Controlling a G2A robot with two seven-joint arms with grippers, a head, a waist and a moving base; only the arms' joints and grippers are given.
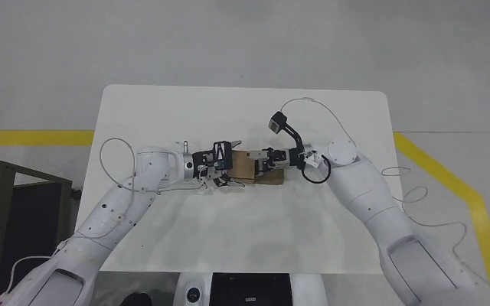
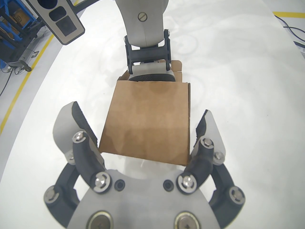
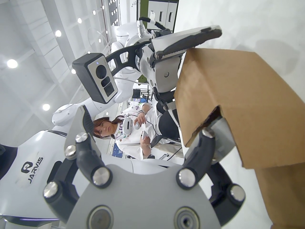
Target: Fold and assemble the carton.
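Carton [image 1: 245,165] lies mid white table [image 1: 306,229]; grey floor [image 1: 230,38] w/ yellow line [image 1: 46,138] around. Left gripper [image 2: 140,110] spread wide, straddling one end; right gripper [image 3: 151,117] released too, one finger inside opposite end.

Bright all over. Round ceiling lamps [image 3: 12,63] glow white. The box [image 3: 238,91] drops a soft grey shadow on the white counter [image 3: 238,13]. Wrist views bend at the edges.
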